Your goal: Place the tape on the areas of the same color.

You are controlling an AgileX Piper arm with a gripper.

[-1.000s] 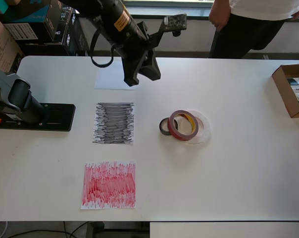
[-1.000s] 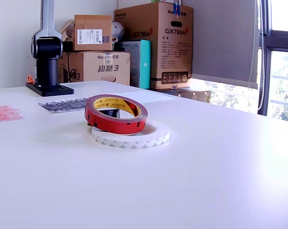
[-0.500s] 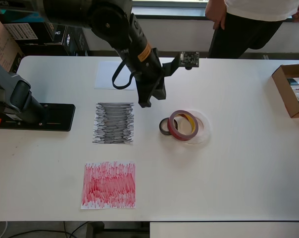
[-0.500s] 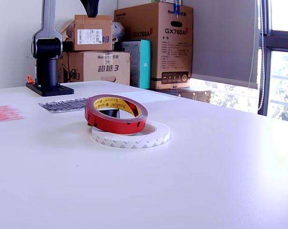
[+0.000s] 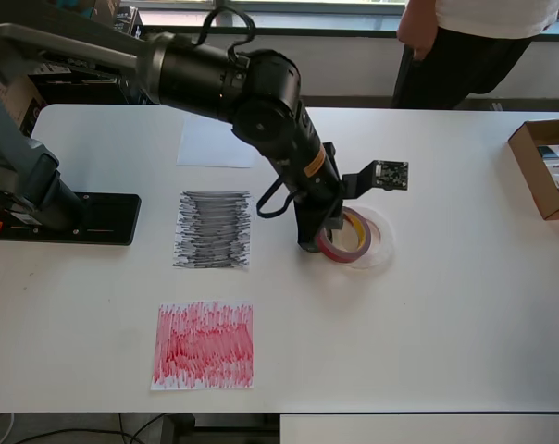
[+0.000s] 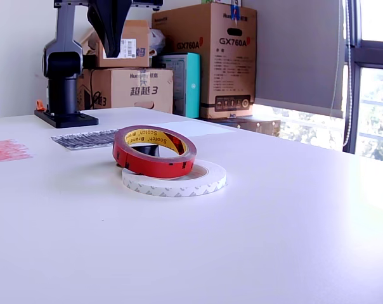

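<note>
The black claw (image 5: 318, 225) hangs above the small black tape roll (image 6: 144, 150); it is holding nothing, and whether it is released or clenched cannot be told. The dark-red tape roll with yellowish inside (image 5: 343, 234) leans on the wide white tape ring (image 5: 379, 237), right of the black-scribbled paper sheet (image 5: 213, 229) on the white bench (image 5: 446, 305) in the overhead view.

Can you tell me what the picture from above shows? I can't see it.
A black robot arm reaches over a white table, its gripper above a pile of tape rolls: a red roll leaning on a white ring. To the overhead view's left lie three paper sheets: white, black-scribbled, red-scribbled.
</note>
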